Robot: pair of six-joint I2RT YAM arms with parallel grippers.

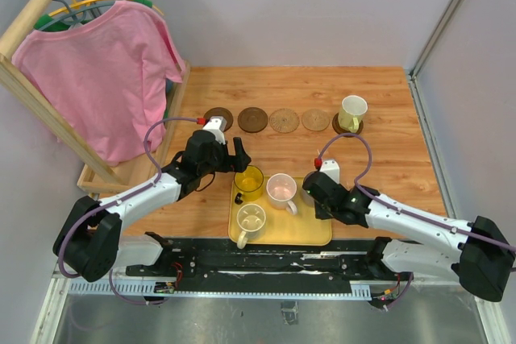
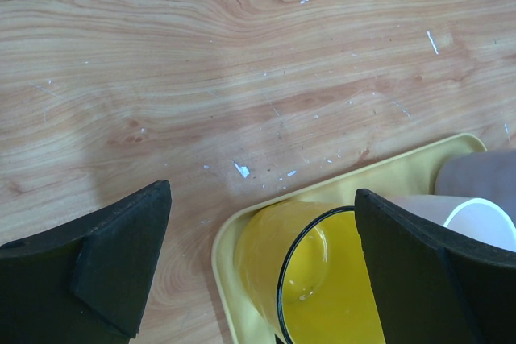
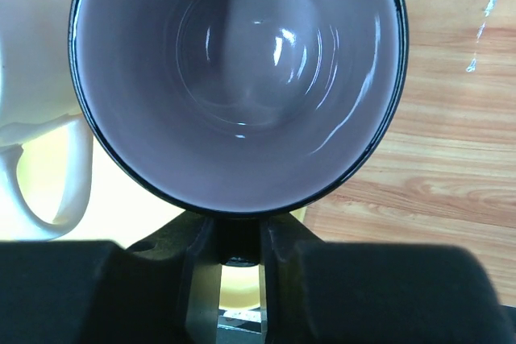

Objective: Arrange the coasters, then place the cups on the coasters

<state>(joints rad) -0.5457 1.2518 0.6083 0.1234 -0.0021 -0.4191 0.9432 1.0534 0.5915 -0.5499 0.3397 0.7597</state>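
Top view: coasters (image 1: 252, 119) in row at table's 12 o'clock, pale green cup (image 1: 352, 112) standing on the one at 3 o'clock end. Yellow tray (image 1: 308, 228) at 6 o'clock carries yellow cup (image 1: 248, 183), pinkish white cup (image 1: 281, 189) and cream cup (image 1: 251, 219).

Left wrist view: left gripper (image 2: 262, 199) spread wide, yellow cup at 5 o'clock, partly behind one pad.

Right wrist view: right gripper (image 3: 238, 271) narrow, pinching purple-grey cup (image 3: 242, 78) at 6 o'clock side.

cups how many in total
5: green cup on the far-right coaster; yellow cup, pink cup and cream cup on the tray; purple cup at its right edge, in the right hand.
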